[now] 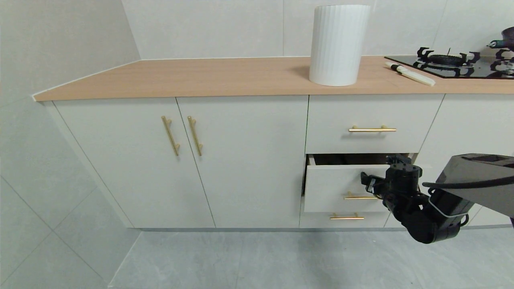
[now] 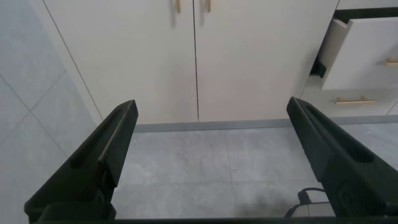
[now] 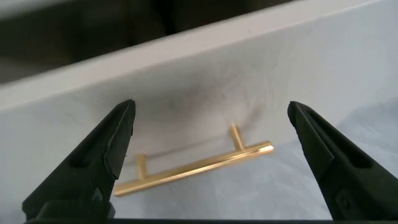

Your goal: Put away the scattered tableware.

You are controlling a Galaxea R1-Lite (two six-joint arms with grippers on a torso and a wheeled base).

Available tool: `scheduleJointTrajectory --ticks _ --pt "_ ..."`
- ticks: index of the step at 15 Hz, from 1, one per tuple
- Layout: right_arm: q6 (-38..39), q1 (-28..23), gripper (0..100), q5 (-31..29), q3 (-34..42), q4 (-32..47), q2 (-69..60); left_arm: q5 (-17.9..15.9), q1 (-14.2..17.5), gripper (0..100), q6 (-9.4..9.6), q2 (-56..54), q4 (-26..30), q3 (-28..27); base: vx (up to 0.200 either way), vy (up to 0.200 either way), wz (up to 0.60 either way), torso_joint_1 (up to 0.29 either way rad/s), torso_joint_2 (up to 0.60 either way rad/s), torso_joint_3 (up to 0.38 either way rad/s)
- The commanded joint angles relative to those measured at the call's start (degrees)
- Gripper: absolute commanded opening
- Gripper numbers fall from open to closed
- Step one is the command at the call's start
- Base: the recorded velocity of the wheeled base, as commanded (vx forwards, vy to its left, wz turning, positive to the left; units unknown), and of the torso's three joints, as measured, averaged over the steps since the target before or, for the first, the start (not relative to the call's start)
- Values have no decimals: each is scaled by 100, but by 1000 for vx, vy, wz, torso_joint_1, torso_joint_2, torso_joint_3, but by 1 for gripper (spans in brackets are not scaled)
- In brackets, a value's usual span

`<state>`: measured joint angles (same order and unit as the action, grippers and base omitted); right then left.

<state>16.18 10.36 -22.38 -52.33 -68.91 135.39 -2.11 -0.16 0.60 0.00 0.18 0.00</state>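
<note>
Drawer [image 1: 341, 180] in the middle of the stack sticks out a little way, with a dark gap at its top. Right gripper [image 3: 210, 115] hangs just in front of this drawer, by its gold handle [image 3: 196, 165]. Its fingers [image 3: 112, 143] are spread wide and hold nothing. Left gripper [image 2: 211, 106] is off to the left of the drawer, low over the grey floor [image 2: 205, 162], fingers also spread wide and holding nothing. White utensil [image 1: 409, 74] lies on the worktop [image 1: 200, 76], above the drawer and to its right, beside the stove [image 1: 445, 64].
</note>
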Motion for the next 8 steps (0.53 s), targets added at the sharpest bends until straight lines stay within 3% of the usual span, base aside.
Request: scheduleJointTrajectory --ticks 1,8 --pt "17 -25 100 15 -383 -17 295 0 -2 100 2 0 -1 0 0 0 0 0 0 0" --pt "-53 -87 100 15 -1780 300 998 0 -2 100 2 0 -1 0 0 0 0 0 0 0"
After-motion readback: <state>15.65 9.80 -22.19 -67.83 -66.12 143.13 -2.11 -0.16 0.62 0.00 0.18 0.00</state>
